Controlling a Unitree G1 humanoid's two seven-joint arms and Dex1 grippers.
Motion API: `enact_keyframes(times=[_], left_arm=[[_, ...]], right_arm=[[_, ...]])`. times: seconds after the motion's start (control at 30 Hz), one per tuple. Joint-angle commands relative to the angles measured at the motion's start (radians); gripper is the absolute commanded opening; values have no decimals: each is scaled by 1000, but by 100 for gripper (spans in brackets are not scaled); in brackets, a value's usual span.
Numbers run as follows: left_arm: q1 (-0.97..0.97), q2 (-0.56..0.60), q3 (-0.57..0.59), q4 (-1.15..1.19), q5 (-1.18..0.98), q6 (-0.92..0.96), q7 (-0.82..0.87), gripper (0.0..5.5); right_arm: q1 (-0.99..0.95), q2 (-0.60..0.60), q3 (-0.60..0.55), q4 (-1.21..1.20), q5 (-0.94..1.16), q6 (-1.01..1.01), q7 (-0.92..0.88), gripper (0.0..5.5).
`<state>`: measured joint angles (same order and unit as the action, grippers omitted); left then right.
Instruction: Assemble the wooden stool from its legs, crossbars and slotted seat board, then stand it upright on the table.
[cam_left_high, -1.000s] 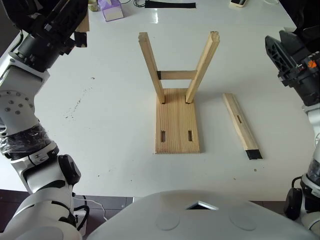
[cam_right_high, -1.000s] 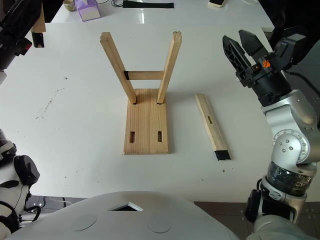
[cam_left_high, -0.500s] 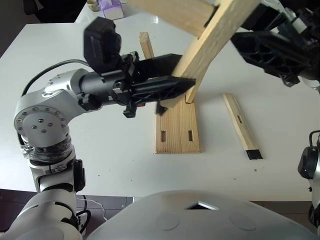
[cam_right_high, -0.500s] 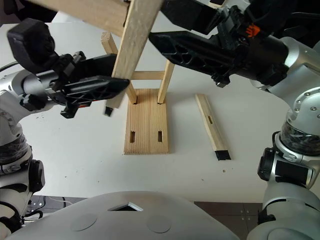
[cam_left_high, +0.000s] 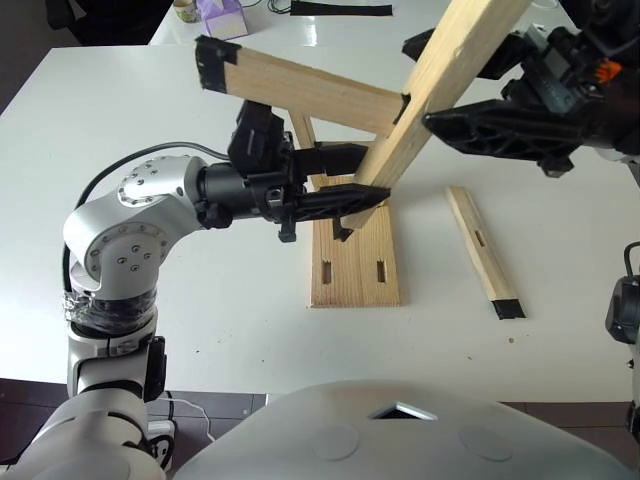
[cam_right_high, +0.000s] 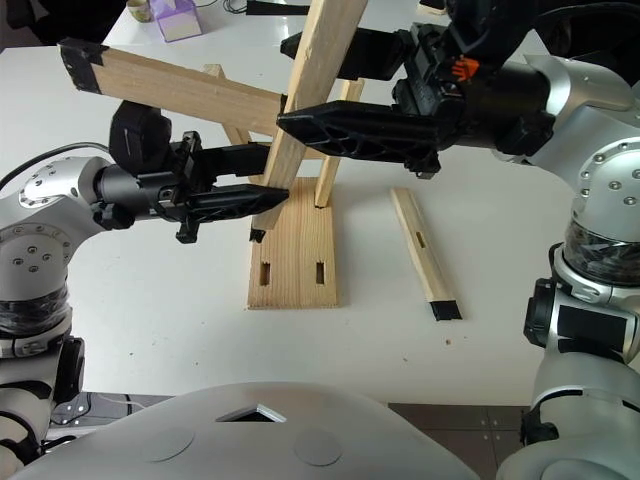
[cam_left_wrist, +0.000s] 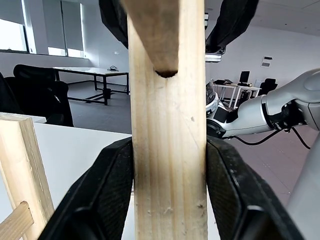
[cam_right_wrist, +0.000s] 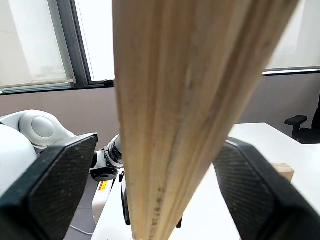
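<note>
The slotted seat board (cam_left_high: 355, 265) lies flat on the table, with two legs (cam_right_high: 330, 178) and a crossbar standing in its far slots. Above it hangs a tilted wooden leg (cam_left_high: 440, 70), and a black-tipped wooden bar (cam_left_high: 300, 88) juts from it to the left. My left gripper (cam_left_high: 375, 172) is shut on the leg's lower end, just over the board's far end. Its pads (cam_left_wrist: 115, 190) press on the leg (cam_left_wrist: 167, 150). My right gripper (cam_left_high: 420, 85) is shut on the same leg higher up, where the leg (cam_right_wrist: 185, 125) sits between its pads (cam_right_wrist: 65, 185).
A loose leg (cam_left_high: 480, 250) with a slot and a black end lies on the white table (cam_left_high: 220, 330), right of the board. A purple box (cam_left_high: 220, 15) and a black strip (cam_left_high: 340, 9) sit at the far edge.
A second ago both arms were out at the sides. They have since brought the joined leg and bar in over the seat board, and its lower end has come down near the board's far end.
</note>
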<state>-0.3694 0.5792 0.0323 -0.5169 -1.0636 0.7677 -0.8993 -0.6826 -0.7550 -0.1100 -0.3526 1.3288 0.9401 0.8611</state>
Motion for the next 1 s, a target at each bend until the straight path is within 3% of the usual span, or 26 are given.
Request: enact_keyframes(times=[0.03, 0.23, 0.67, 0.97, 1.0], left_arm=[[-9, 8, -12, -10, 34, -27, -17, 203], [-29, 4, -16, -8, 43, -33, -25, 203], [-30, 22, -39, 29, 118, -55, -89, 203], [-81, -19, -18, 82, 134, -47, -26, 203], [-91, -25, -17, 95, 138, -36, -5, 240]], right_arm=[[-11, -21, 47, -12, -86, 2, 61, 399], [-5, -12, 63, -16, -142, 2, 106, 399], [17, -10, 51, -44, -165, -4, 128, 209], [68, -23, 77, -66, -256, -57, 165, 205], [68, -22, 78, -66, -258, -60, 165, 205]])
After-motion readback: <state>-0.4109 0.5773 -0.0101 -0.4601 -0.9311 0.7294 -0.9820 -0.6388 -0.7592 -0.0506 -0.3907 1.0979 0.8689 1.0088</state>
